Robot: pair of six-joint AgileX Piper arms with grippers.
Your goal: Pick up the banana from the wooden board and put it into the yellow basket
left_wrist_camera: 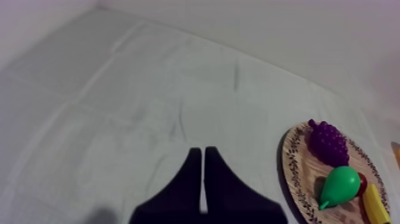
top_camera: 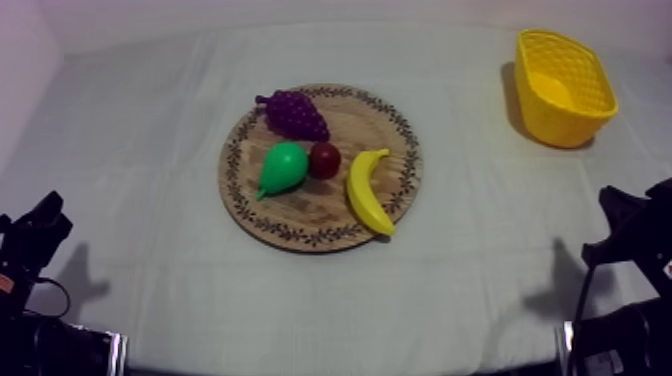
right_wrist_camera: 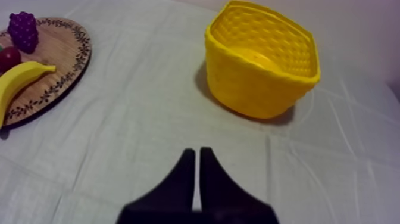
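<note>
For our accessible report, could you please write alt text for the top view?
A round wooden board in the middle holds a banana, a pear, a bunch of grapes and a small red fruit. A yellow basket stands empty at the far right. The left arm and right arm sit low at the near corners.

The table (top_camera: pixel 130 140) is covered edge to edge by a grey-white cloth (top_camera: pixel 480 290) marked with shallow fold creases (left_wrist_camera: pixel 236 76) running lengthwise and crosswise. A plain pale wall (top_camera: pixel 300 14) stands behind the far edge, and a side wall (top_camera: pixel 18 70) closes the left. Lighting is soft and even, faintly violet, with diffuse shadows (top_camera: pixel 85 278) on the cloth.
</note>
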